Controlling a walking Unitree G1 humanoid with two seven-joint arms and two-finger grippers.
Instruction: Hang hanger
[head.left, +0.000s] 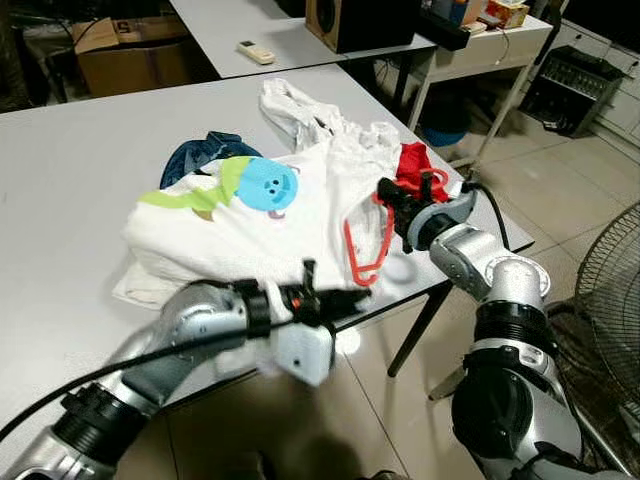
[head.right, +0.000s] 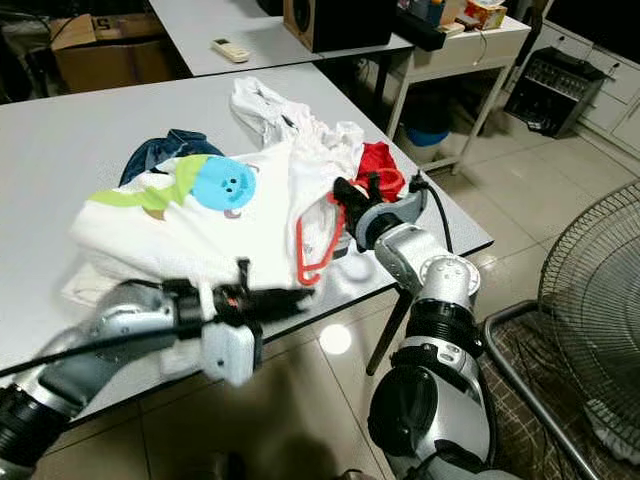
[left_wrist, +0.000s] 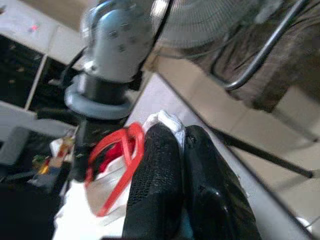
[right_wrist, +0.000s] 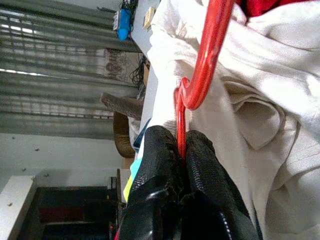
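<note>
Gripping the red hanger (head.left: 368, 243) by one thin bar, the right pincer (head.left: 392, 197) sits above the near right corner of the grey bench (head.left: 70, 180), its two black fingers (right_wrist: 200, 165) pressed together with the red wire caught between them. The hanger hangs tilted from that grip, its lower end resting on the white T-shirt (head.left: 240, 235) close to the bench edge. This shirt carries a round blue cartoon face and a green patch, and it lies spread across the middle of the heap. A dark blue garment (head.left: 205, 152) pokes out from under it on the far side, a crumpled white cloth (head.left: 300, 110) trails away towards the back, and a red cloth (head.left: 412, 165) lies bunched just beside the right pincer.

The left pincer (head.left: 345, 299) is held low at the near edge of the bench, pointing towards the hanger's lower end; its fingers (left_wrist: 155, 185) are closed on a bit of white cloth, though the blur there makes that less than certain.

Beyond, a second white table (head.left: 250, 25) holds a remote control (head.left: 256, 51) and a dark speaker (head.left: 360, 20). A cardboard box (head.left: 130, 55) stands on the floor behind, and a floor fan (head.left: 612, 300) stands to the right.
</note>
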